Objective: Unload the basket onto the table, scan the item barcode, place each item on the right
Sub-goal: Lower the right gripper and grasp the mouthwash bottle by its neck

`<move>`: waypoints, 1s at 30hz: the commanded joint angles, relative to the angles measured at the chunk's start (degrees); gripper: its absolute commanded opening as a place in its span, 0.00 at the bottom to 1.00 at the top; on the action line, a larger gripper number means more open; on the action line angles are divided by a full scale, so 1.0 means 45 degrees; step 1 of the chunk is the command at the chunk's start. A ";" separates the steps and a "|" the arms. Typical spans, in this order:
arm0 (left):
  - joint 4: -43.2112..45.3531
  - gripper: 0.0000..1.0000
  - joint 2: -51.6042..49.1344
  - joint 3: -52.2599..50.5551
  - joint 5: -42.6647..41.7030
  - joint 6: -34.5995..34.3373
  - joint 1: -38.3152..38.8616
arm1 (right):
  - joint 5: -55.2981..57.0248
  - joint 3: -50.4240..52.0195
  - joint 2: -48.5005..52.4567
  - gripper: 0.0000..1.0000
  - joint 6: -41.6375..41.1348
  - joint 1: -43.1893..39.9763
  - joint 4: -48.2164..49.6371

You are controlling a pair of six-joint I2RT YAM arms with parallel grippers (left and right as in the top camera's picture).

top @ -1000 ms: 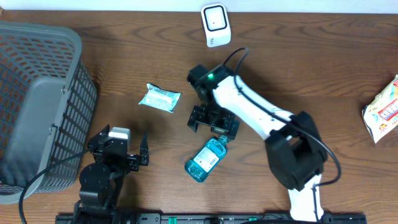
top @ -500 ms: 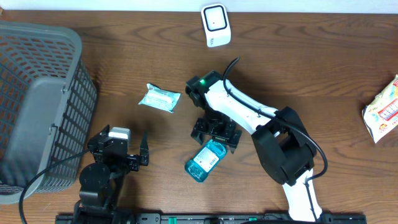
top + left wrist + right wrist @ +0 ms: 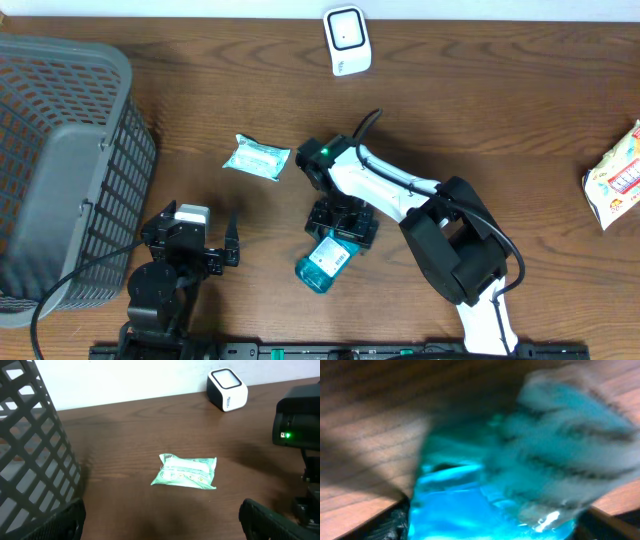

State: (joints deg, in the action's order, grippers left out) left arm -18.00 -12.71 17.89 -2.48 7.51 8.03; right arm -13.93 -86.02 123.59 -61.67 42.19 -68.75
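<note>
The item, a clear blue bottle (image 3: pixel 322 265) with a white label, lies on its side on the wooden table in front of centre. My right gripper (image 3: pixel 342 232) is down over its cap end with the jaws open astride it. In the right wrist view the blurred bottle (image 3: pixel 485 500) fills the space between the dark fingers of the right gripper (image 3: pixel 495 525). The white barcode scanner (image 3: pixel 347 40) stands at the table's far edge, also in the left wrist view (image 3: pixel 227 389). My left gripper (image 3: pixel 192 232) rests open and empty at the front left (image 3: pixel 160 525).
A pale green wipes packet (image 3: pixel 256 158) lies left of the right arm, seen too from the left wrist (image 3: pixel 186 471). A grey mesh basket (image 3: pixel 60 160) takes up the left side. A snack bag (image 3: pixel 615 180) sits at the right edge.
The right gripper has come forward and down over the bottle's cap end and its jaws have narrowed. The bottle has shifted slightly. The left arm has not moved.
</note>
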 commanded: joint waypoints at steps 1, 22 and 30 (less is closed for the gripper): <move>0.0010 0.98 0.0024 -0.0015 -0.0019 -0.0015 -0.0005 | 0.0884 0.0534 0.0486 0.75 -0.0442 0.0097 0.0165; 0.0010 0.98 0.0024 -0.0015 -0.0019 -0.0010 -0.0005 | 0.1025 0.0301 0.0476 0.53 0.3764 -0.1943 0.4459; 0.0010 0.98 0.0024 -0.0015 -0.0019 -0.0010 -0.0005 | 0.0923 0.0204 0.0466 0.56 0.5935 -0.4022 0.6543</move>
State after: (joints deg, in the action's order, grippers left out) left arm -18.00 -12.71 17.89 -2.48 7.51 8.03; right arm -13.45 -86.54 122.13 -41.32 26.46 -39.33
